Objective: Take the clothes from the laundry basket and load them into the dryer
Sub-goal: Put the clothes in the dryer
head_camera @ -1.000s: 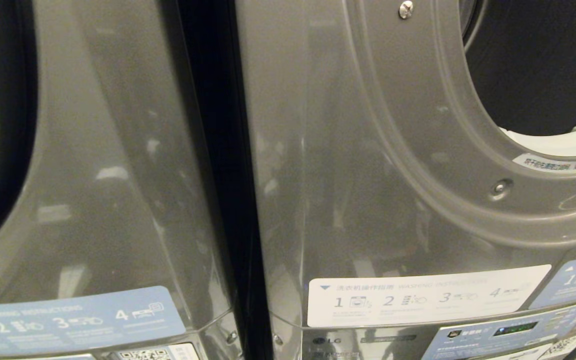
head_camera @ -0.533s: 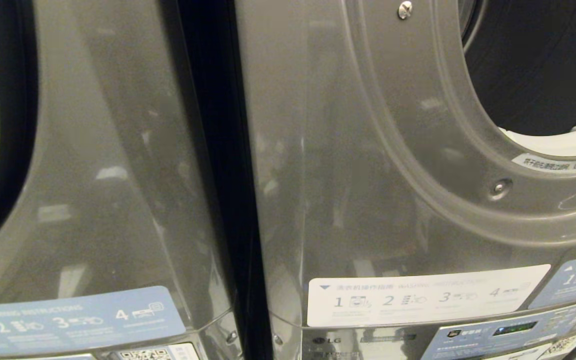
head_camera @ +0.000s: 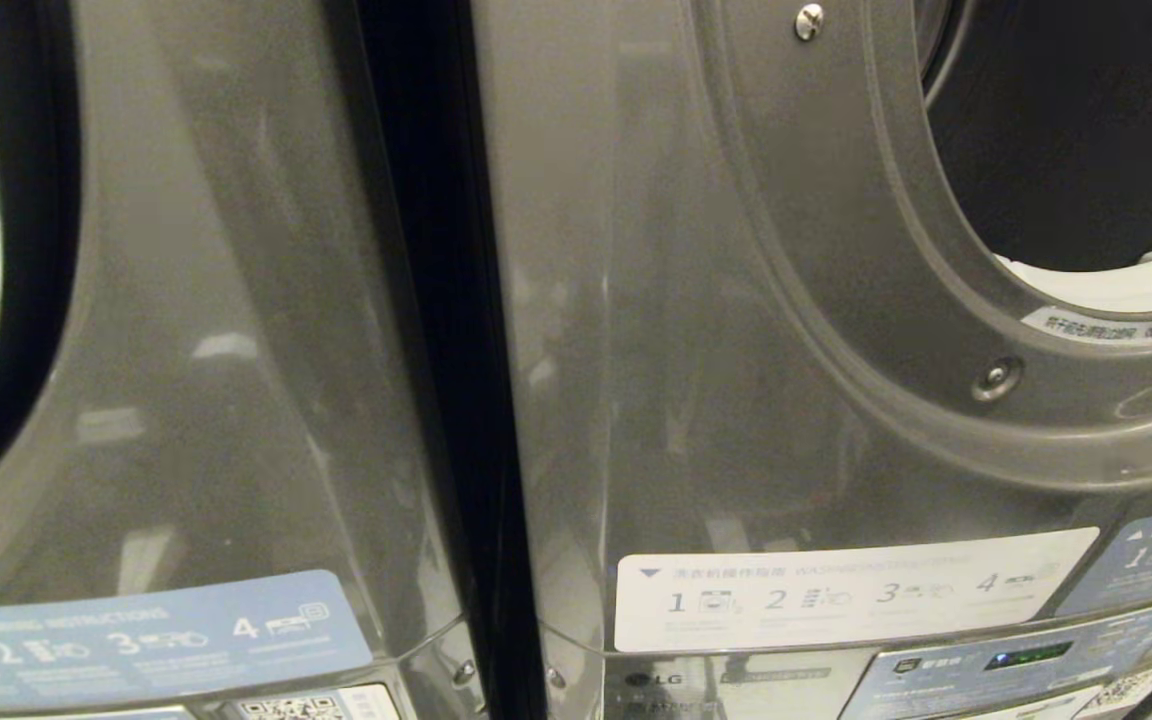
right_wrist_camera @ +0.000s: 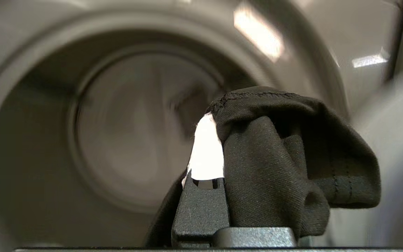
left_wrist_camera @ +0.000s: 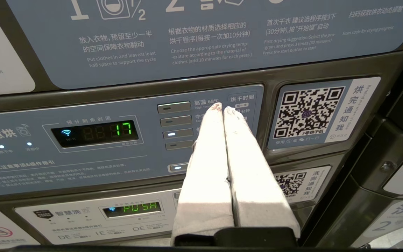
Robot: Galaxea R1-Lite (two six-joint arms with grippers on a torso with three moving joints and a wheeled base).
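Note:
A black garment (right_wrist_camera: 285,147) from the clothes hangs bunched over my right gripper (right_wrist_camera: 219,120), which is shut on it; one white finger (right_wrist_camera: 206,147) shows beside the fabric and the other is covered. Straight ahead of that gripper is the dryer's round opening and its blurred drum (right_wrist_camera: 135,122). In the head view the dryer (head_camera: 696,330) is the grey machine on the right, its door opening (head_camera: 1076,130) at the upper right, and neither arm shows there. My left gripper (left_wrist_camera: 222,108) is shut and empty in front of a control panel. The laundry basket is out of view.
A second grey machine (head_camera: 216,350) stands to the left, across a narrow dark gap (head_camera: 436,350). White and blue instruction stickers (head_camera: 836,590) run along the machines' lower fronts. The panel before the left gripper has a green display (left_wrist_camera: 96,131), several buttons and a QR label (left_wrist_camera: 308,112).

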